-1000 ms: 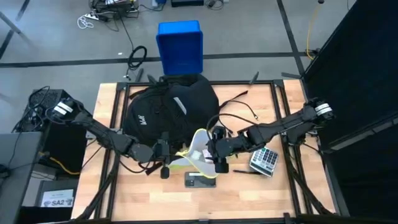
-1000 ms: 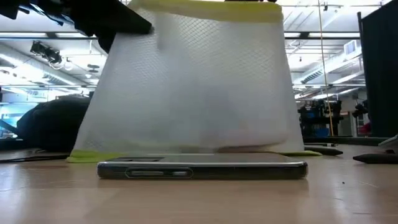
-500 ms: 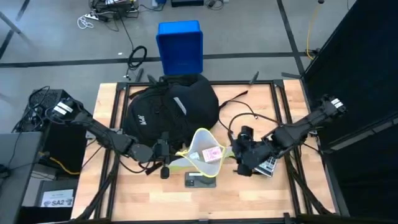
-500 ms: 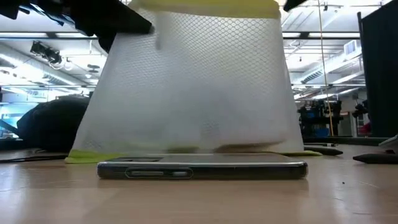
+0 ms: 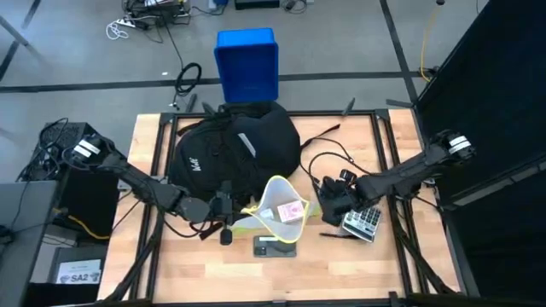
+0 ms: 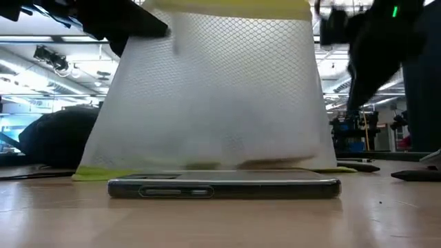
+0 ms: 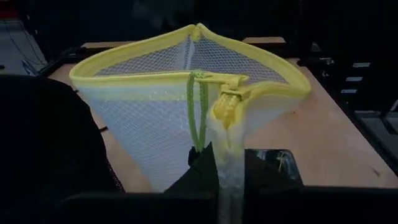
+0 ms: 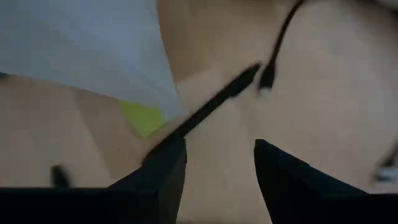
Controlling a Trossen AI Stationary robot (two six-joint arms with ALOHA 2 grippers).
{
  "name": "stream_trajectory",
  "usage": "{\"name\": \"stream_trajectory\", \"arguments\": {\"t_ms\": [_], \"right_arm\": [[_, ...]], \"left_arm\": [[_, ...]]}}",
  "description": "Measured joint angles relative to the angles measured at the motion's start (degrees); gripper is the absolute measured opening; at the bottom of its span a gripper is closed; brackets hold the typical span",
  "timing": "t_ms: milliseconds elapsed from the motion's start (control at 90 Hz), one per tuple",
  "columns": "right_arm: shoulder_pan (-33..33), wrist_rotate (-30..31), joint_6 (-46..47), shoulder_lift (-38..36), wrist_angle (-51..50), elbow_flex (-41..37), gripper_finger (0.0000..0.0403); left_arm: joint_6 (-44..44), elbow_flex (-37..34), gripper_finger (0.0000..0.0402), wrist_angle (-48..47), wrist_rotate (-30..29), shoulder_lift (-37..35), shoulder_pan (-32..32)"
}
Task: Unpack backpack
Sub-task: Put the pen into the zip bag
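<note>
Mesh pouch (image 5: 277,211) (white net, yellow-green trim) stands open mouth-up just in front of the backpack (image 5: 232,149), which lies at the back-centre of the table (image 5: 384,264), taking up most of the far half. A pink-patterned card pack (image 5: 291,211) lies inside the pouch.

Left gripper (image 5: 229,208) sits at the pouch's left side, fingers pinching the pouch's zipper end; left wrist view shows the yellow trim and green pull cord (image 7: 198,109) clamped right at the fingers (image 7: 202,168). The low view shows the pouch wall (image 6: 217,96) filling the middle of the frame.

Phone (image 5: 275,247) lies flat just in front of the pouch, its near-edge clearly visible in the low view (image 6: 224,187).

Right gripper (image 5: 331,202) hovers just right of the pouch, apart from it, fingers spread with nothing between them. Right wrist view shows the pouch corner (image 8: 143,118), a black pen-like rod (image 8: 211,109) and bare wood between the fingers (image 8: 155,180).

Clutter right of the pouch: calculator (image 5: 363,221) touching or just under the right arm, black pen (image 5: 337,234) in front of it, black cable (image 5: 328,158) looping behind the gripper.

Blue box (image 5: 247,64) on the floor behind the backpack, off the table.

Open wood: front edge strip both sides of the phone, and the front-right corner. Left of the pouch is crowded by the left arm and the straps (image 5: 209,228).
</note>
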Motion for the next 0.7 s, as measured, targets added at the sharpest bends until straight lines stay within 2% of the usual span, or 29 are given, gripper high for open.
{"name": "stream_trajectory", "arguments": {"t_ms": [144, 267, 700], "right_arm": [[-4.33, -7.76, -2.18, 0.00, 14.74, -7.94, 0.0179], [-6.62, -9.17, -2.96, 0.00, 22.54, -12.18, 0.0188], [-9.44, -6.47, -3.62, 0.00, 25.11, -16.97, 0.0176]], "left_arm": [[0.43, -0.01, 0.0000, 0.40, 0.00, 0.00, 0.00], [0.45, -0.01, 0.0000, 0.39, 0.00, 0.00, 0.00], [0.47, 0.00, 0.0000, 0.29, 0.02, 0.00, -0.01]]}}
